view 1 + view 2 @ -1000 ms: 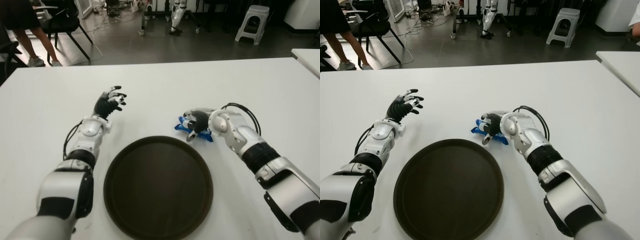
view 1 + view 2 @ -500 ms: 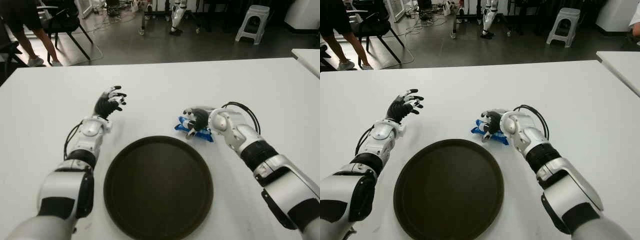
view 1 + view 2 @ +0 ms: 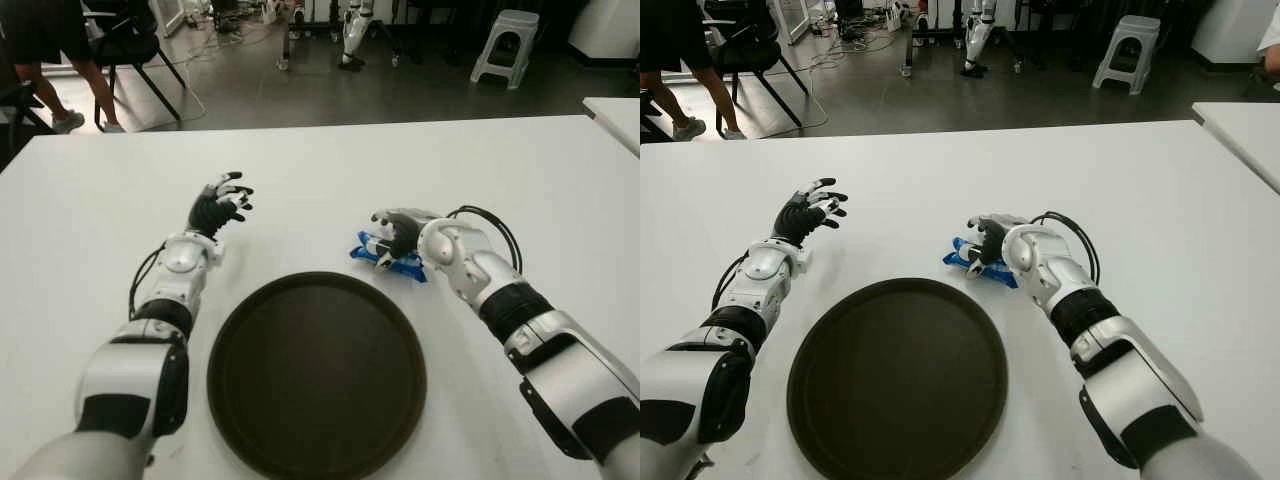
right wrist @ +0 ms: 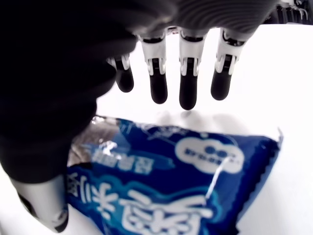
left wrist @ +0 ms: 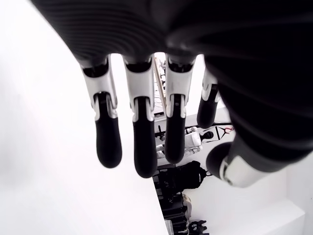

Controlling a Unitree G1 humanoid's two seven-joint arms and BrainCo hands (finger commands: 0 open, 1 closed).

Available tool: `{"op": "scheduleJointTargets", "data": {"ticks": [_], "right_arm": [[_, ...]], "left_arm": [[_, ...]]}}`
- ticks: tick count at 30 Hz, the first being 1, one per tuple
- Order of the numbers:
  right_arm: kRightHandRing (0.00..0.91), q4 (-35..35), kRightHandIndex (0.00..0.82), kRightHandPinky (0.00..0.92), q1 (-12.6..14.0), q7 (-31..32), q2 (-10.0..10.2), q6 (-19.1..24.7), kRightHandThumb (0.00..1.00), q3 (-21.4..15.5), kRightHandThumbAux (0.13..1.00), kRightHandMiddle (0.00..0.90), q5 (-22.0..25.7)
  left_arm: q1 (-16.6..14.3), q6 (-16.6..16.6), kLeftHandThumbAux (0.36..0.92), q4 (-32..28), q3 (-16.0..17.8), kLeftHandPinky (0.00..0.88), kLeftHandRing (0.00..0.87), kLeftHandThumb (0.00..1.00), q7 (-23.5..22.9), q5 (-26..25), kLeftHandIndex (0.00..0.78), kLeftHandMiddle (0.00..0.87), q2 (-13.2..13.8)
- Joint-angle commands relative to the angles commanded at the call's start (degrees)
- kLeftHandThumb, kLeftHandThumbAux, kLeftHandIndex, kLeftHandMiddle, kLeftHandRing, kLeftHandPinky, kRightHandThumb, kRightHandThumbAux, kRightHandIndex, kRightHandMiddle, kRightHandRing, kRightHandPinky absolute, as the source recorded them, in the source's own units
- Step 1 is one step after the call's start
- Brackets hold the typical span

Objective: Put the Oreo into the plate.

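Bright even light, wrist views perhaps overexposed

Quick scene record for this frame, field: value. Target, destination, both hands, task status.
target: blue Oreo pack, lying on the white table, just beyond the plate's far right rim
destination: dark round plate, nothing on it
right hand: right hand over the pack, fingers extended, not closed on it
left hand: left hand idle, fingers spread, shows left of the plate, farther back
status: Oreo not yet grasped, not in plate
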Motion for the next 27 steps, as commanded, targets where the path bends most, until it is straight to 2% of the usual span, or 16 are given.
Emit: {"op": "scheduleJointTargets", "data": {"ticks": [20,27], "right_arm": [[0.133,-2.84,0.089,0.111,0.51,1.53,-0.63,2.73,0.000,0.34,0.784,0.152,-0.13],[0.128,-3.64,0.087,0.113,0.74,2.35,-0.90,2.96,0.000,0.28,0.787,0.151,0.06]], "left_arm": [[0.02,0.72,0.652,-0.08,0.09,0.465,0.407,0.224,0.66,-0.02,0.193,0.337,0.13],[0.13,0.21,0.638,-0.15,0.03,0.473,0.418,0.227,0.74,0.10,0.198,0.340,0.12]]}}
